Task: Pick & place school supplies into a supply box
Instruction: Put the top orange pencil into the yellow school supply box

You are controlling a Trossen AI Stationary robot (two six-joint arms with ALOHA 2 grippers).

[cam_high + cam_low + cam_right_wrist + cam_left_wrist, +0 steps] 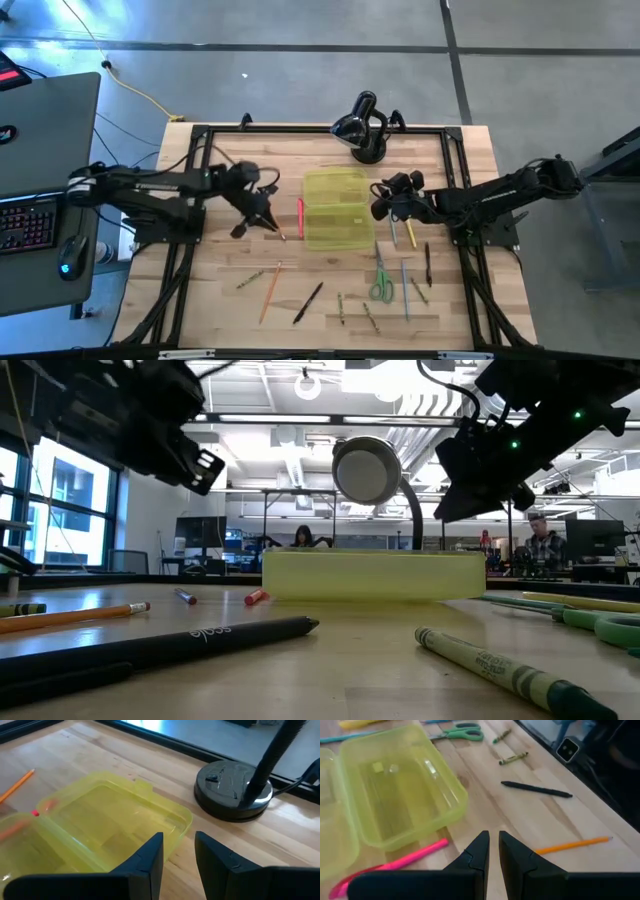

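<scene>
The supply box [335, 208] lies open at the table's middle, translucent yellow-green and empty [395, 790]. A red-pink pen [300, 215] lies flat on the table along the box's left side [405, 860]. My left gripper [272, 224] hovers just left of that pen, its fingers nearly closed with a thin gap [493, 841], holding nothing. My right gripper [381, 206] hovers at the box's right edge, open and empty [178, 842]. Green-handled scissors [380, 284], an orange pencil [270, 290], a black pen [308, 302] and several other pens and crayons lie on the table's near half.
A black domed device on a round base [362, 130] stands just beyond the box's far side [235, 785]. A yellow pen [410, 235] and a black pen [428, 262] lie below my right arm. A laptop and keyboard [30, 215] sit off the table's left.
</scene>
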